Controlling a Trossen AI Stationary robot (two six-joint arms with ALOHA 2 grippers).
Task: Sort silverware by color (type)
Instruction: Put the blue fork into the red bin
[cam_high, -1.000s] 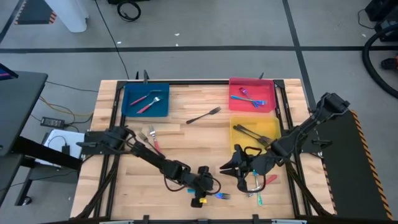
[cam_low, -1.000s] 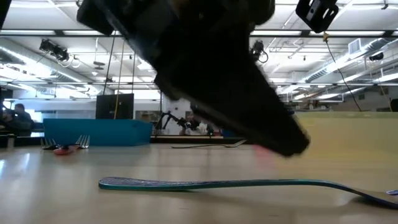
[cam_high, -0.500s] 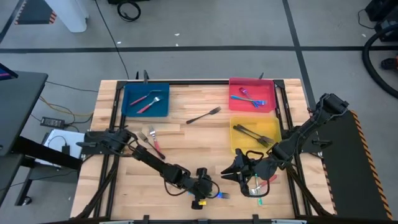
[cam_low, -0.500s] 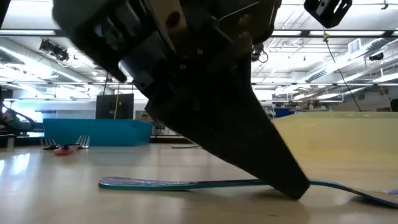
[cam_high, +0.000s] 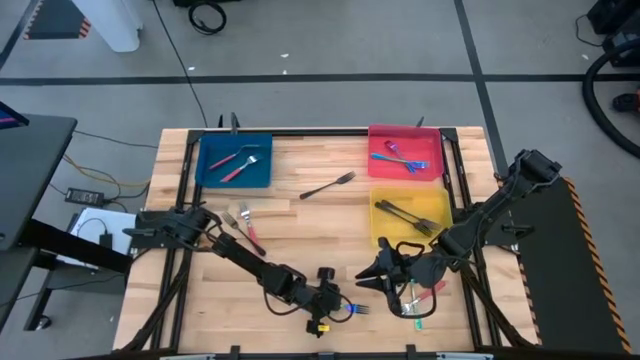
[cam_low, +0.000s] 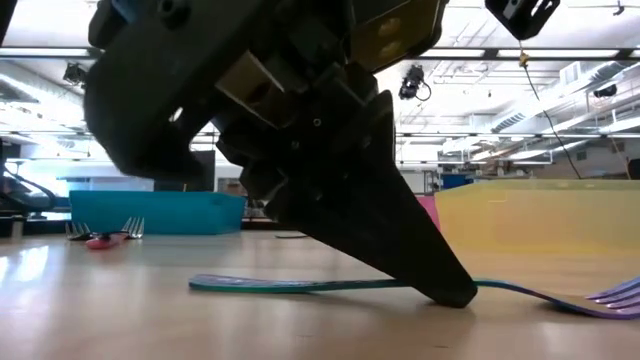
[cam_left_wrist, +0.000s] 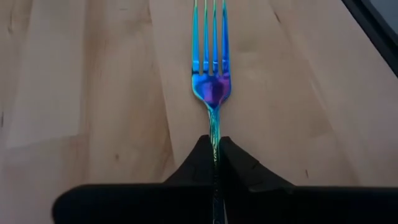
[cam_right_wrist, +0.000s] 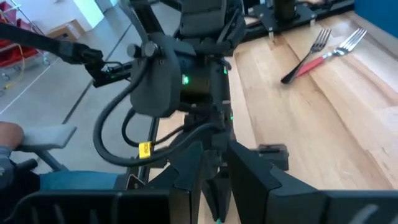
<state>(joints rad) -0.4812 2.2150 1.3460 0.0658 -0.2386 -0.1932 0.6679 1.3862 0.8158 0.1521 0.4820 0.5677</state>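
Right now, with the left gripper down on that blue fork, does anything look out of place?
Nothing spilled or damaged. The left gripper grips the blue fork squarely by its handle. One oddity: red-handled forks lie in the blue tray and blue forks in the red tray, so fork and tray colours do not match.

Setting: you are looking at a robotics lab in an open industrial hall | Signs: grey concrete floor (cam_high: 330, 60) marked with dark tape lines, loose cables (cam_high: 208, 17), long ceiling strip lights (cam_low: 560, 60) with exposed ducting, and a wooden test bench (cam_high: 310, 225) on a black frame
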